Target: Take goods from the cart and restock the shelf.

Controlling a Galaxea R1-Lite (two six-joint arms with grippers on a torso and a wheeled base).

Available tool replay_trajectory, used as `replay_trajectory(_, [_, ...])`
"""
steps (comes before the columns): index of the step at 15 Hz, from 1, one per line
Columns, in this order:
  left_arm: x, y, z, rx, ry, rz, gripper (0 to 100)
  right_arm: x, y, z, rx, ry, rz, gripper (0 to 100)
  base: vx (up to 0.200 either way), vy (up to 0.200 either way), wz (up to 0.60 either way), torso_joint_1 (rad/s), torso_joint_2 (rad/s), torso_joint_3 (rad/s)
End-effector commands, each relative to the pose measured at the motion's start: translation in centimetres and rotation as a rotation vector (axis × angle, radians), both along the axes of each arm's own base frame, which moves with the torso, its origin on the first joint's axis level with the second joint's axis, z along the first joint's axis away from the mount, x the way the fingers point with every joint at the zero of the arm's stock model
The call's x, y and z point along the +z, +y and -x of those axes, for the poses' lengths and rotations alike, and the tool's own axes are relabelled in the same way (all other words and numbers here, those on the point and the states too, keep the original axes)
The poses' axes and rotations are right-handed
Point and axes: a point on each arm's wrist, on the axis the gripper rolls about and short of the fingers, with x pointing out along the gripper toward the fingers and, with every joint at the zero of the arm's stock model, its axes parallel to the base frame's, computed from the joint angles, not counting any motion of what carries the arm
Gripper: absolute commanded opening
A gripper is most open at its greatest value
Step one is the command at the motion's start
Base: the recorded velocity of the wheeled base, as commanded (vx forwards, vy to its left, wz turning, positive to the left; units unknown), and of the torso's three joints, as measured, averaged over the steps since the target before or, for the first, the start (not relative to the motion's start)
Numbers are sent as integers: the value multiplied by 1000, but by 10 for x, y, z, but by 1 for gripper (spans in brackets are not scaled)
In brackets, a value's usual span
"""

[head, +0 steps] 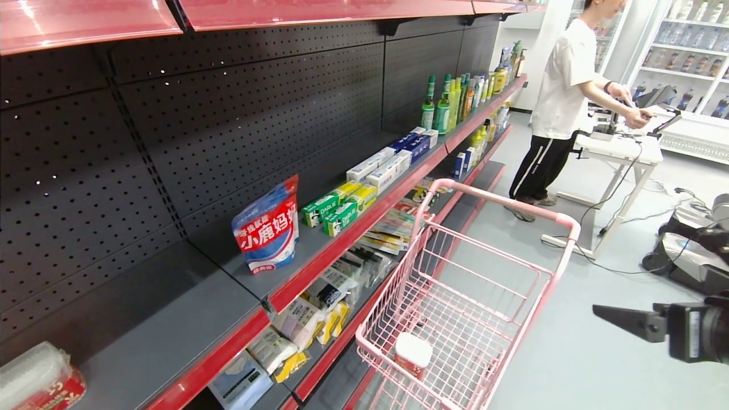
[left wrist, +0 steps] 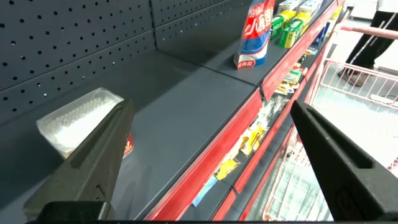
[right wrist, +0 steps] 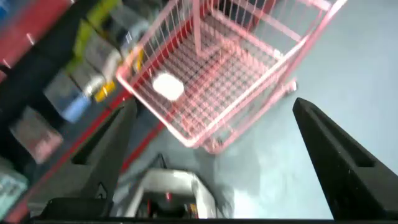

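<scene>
The pink wire cart (head: 484, 285) stands beside the shelf with a white-lidded red tub (head: 412, 353) on its floor. From above, the tub (right wrist: 168, 86) lies in the cart (right wrist: 249, 81) below my right gripper (right wrist: 214, 162), which hangs open and empty over the floor to the cart's right (head: 603, 314). My left gripper (left wrist: 211, 162) is open and empty above the grey shelf deck (left wrist: 186, 99), next to a clear-lidded red pack (left wrist: 81, 118) resting there (head: 34, 378). A blue, red and white pouch (head: 266, 228) stands upright farther along the deck.
Green boxes (head: 339, 208), white and blue boxes (head: 393, 162) and bottles (head: 450, 102) line the shelf beyond the pouch. Packets (head: 319, 307) fill the lower shelf. A person stands at a white table (head: 618, 151) past the cart; cables and a machine (head: 689, 245) sit at right.
</scene>
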Motion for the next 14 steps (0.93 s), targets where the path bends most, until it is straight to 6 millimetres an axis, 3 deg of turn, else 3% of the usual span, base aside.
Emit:
replay_trajectory(1, [0, 0, 0, 3, 1, 0, 100, -54, 7, -55, 70, 302, 98, 100, 0, 0, 0, 0, 0, 0])
replay_trajectory(3, [0, 0, 0, 0, 1, 0, 100, -86, 10, -76, 221, 415, 219, 100, 0, 0, 0, 0, 0, 0])
replay_trajectory(5, [0, 0, 0, 3, 1, 0, 100, -101, 14, -93, 305, 455, 271, 100, 0, 0, 0, 0, 0, 0])
replay_trajectory(10, [0, 0, 0, 1, 1, 0, 100, -119, 36, -126, 488, 448, 332, 100, 0, 0, 0, 0, 0, 0])
replay_trajectory(14, [0, 0, 0, 0, -1, 0, 100, -130, 71, -160, 588, 402, 338, 100, 0, 0, 0, 0, 0, 0])
